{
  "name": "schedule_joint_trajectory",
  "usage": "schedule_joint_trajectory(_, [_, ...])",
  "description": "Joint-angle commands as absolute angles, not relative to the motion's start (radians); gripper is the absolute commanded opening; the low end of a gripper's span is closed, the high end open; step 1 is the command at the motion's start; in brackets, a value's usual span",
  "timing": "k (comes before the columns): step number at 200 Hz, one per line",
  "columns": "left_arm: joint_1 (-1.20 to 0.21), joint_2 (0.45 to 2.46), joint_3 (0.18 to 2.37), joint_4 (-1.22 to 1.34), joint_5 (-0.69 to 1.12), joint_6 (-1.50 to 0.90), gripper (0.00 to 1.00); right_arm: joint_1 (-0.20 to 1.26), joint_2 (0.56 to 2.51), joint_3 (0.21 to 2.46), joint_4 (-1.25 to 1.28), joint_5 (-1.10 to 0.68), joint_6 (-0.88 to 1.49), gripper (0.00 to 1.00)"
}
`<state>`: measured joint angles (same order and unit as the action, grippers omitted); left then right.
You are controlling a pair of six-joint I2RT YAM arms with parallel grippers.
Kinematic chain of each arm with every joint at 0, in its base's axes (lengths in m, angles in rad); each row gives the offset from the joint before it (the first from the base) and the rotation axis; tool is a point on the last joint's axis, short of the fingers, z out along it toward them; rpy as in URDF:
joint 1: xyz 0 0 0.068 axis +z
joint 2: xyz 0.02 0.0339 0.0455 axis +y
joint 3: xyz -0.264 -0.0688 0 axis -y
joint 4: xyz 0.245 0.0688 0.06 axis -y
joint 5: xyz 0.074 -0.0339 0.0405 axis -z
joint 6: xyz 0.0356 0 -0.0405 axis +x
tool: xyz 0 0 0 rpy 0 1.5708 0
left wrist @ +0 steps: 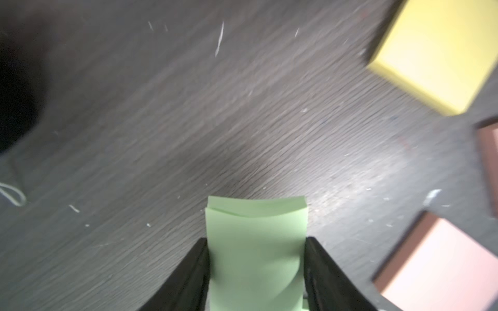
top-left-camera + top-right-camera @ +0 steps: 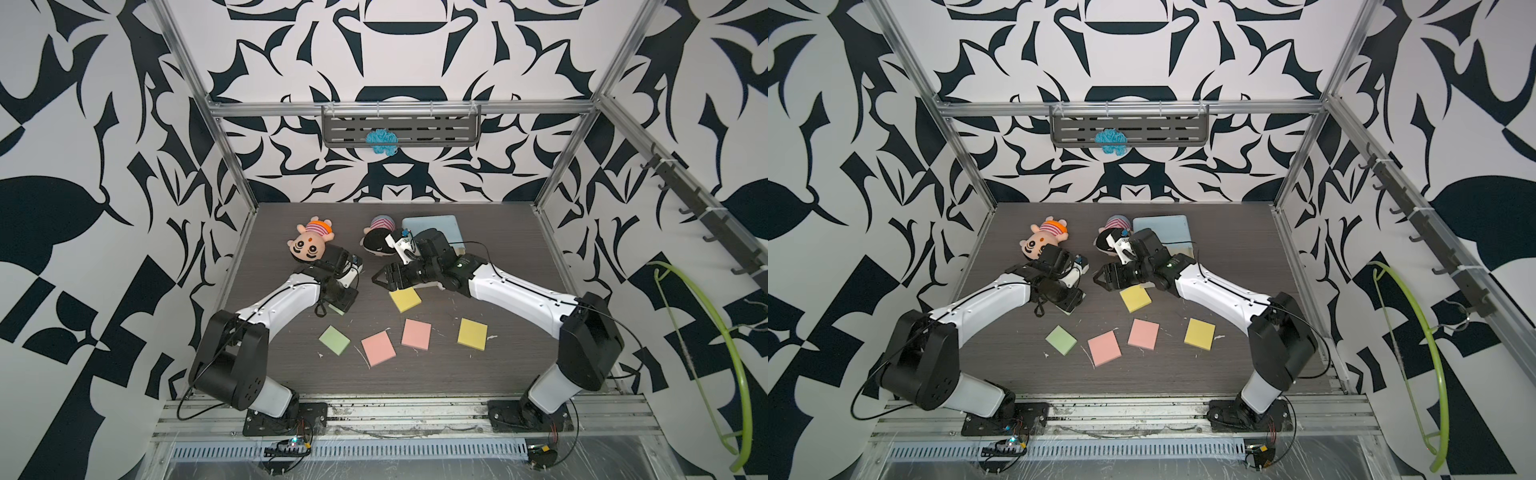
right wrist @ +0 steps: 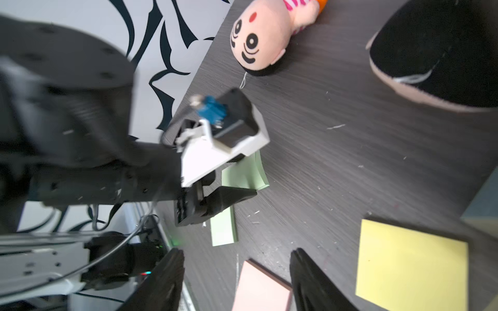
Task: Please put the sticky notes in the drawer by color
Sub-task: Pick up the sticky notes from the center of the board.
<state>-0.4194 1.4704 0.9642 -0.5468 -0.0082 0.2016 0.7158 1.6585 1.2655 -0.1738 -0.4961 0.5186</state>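
We hold the flat green paper pad clamped in the left gripper, 9 o'clock of the square yellow pad — light, sheets bowing, so we pinch the whole stack. The right gripper stands apart, empty.

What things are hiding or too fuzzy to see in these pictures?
1. Drawer: in both top views the right arm covers its front, so open or shut is unknown.
2. Green pad in the left tool: top views show only a corner; the left arm hides the rest.
3. Pad at the left wrist view's edge: cut off, shadowed, colour unsure.
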Motion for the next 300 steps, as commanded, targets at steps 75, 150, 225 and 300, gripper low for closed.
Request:
schedule_joint_trajectory(75, [-0.419, 1.282, 1.05, -0.597, 0.274, 0.191, 0.57, 0.673, 1.778, 1.384, -0.101, -0.71, 0.735, 0.66])
schedule_joint_trajectory(150, [-0.42, 1.239, 1.056, -0.555, 0.344, 0.167, 0.57, 0.673, 1.813, 1.394, -0.025, -0.793, 0.804, 0.56])
schedule_joint_trajectory(225, [-0.419, 1.262, 1.056, -0.534, 0.326, 0.164, 0.57, 0.673, 1.836, 1.388, 0.035, -0.864, 0.878, 0.47])
schedule_joint_trajectory(300, [-0.423, 1.314, 1.066, -0.534, 0.304, 0.166, 0.59, 0.673, 1.823, 1.389, -0.009, -0.856, 0.861, 0.09])
